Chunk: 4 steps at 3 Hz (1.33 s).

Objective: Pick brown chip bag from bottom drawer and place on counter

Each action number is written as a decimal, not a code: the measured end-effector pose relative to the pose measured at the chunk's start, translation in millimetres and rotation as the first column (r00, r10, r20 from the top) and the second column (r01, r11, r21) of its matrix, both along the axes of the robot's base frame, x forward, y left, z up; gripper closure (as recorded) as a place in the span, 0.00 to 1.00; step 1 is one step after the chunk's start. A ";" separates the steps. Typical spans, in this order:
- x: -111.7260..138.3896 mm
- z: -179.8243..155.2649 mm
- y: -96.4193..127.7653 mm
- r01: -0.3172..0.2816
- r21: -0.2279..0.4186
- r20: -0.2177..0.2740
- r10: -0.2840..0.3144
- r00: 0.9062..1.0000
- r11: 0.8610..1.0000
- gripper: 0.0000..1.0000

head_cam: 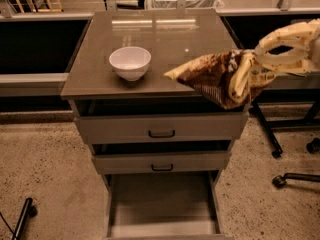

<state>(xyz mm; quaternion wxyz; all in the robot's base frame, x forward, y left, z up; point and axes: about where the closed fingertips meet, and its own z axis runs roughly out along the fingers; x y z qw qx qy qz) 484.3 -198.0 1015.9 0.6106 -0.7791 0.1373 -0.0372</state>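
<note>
The brown chip bag is crinkled dark-brown and tan foil. My gripper comes in from the right and is shut on the bag's right end. It holds the bag in the air over the front right corner of the counter, pointing left. The bottom drawer is pulled out below and its grey tray interior holds nothing visible.
A white bowl stands on the counter's left half. Two shallower drawers with dark handles sit slightly open above the bottom one. Office chair legs and castors stand on the floor at the right. A dark pole lies at bottom left.
</note>
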 end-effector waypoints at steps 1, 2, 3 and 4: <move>33.7 4.3 12.8 0.115 0.036 0.036 -0.116 0.993 0.993 1.00; 67.0 -1.6 33.2 0.195 0.083 0.064 -0.200 0.978 0.977 1.00; 110.2 -3.9 47.0 0.296 0.096 0.130 -0.307 0.943 0.950 1.00; 145.2 -7.3 40.2 0.415 0.130 0.167 -0.433 0.886 0.900 0.81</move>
